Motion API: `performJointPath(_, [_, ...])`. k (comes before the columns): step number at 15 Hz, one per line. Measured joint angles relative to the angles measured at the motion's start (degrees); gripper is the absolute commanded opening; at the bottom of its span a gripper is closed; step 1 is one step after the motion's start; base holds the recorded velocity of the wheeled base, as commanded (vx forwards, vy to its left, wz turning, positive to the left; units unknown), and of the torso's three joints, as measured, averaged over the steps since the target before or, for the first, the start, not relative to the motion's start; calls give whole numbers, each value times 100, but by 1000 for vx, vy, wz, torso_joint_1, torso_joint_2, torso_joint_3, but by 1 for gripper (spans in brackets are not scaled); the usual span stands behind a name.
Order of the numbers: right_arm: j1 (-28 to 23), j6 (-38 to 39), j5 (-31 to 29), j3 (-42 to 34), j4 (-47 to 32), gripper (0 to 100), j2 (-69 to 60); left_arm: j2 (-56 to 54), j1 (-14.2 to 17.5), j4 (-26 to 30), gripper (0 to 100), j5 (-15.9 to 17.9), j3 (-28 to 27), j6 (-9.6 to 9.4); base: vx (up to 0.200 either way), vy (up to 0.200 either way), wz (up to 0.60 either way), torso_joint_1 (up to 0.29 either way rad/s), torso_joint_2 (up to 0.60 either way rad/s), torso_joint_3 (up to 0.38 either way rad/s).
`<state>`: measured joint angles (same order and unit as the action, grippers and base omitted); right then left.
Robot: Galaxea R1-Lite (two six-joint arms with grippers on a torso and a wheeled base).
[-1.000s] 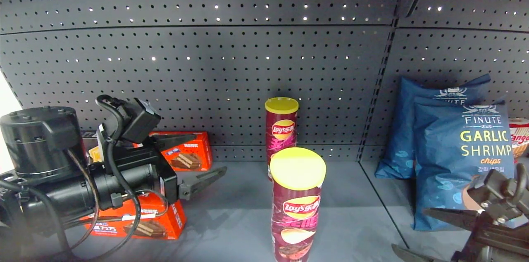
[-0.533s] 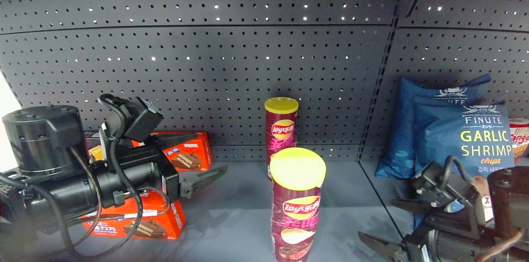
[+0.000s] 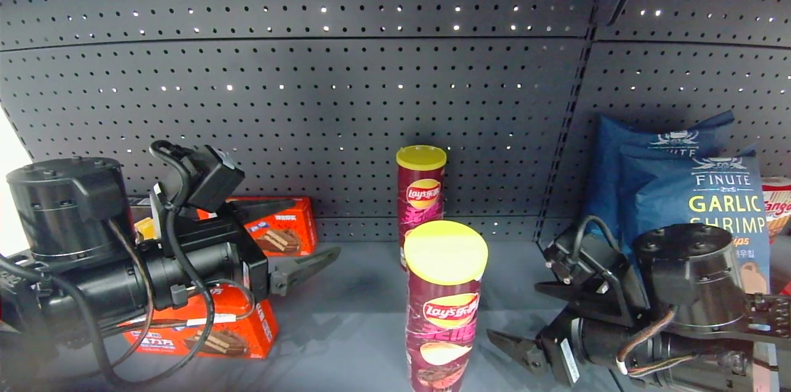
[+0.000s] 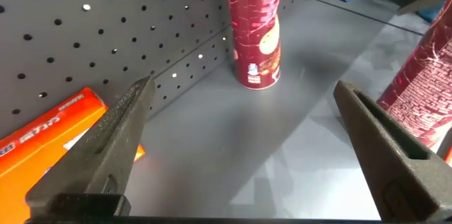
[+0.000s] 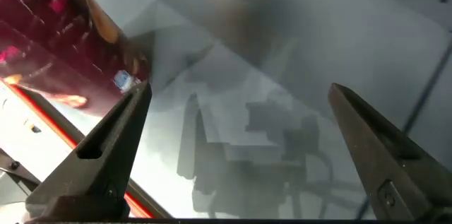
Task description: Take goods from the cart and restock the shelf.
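The shelf (image 3: 358,324) held two orange boxes at far left: the rear box (image 3: 284,232) stood against the back panel and the front box (image 3: 244,333) lay near the edge. The left gripper (image 3: 315,228) was level beside them, jaws wide and empty, pointing toward the middle. At centre, two maroon cans with yellow lids stood upright and apart, the rear can (image 3: 421,194) behind the front can (image 3: 444,311). The right gripper (image 3: 513,310) sat low near the front can without touching it, jaws wide, holding nothing. Blue bags (image 3: 698,194) leaned at far right.

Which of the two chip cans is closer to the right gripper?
The front can, beside the right gripper; the back can stands farther off by the pegboard.
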<state>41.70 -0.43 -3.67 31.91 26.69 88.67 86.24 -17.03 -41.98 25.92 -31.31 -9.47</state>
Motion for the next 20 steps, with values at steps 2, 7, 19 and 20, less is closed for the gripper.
performJointPath(2, [74,-1,-2,144,2,100,160,23,0,0,100,0,-26,-2,0,0,0,0,0,0])
performJointPath(7, [223,0,0,267,0,100,380,45,44,0,100,-6,-41,0,0,0,0,0,0,0])
performJointPath(19, [416,0,-2,267,2,100,440,61,44,0,100,-6,-41,0,0,0,0,0,0,0])
performJointPath(20, [416,0,-2,267,2,100,443,63,41,-2,100,-4,-41,-2,0,0,0,0,0,0])
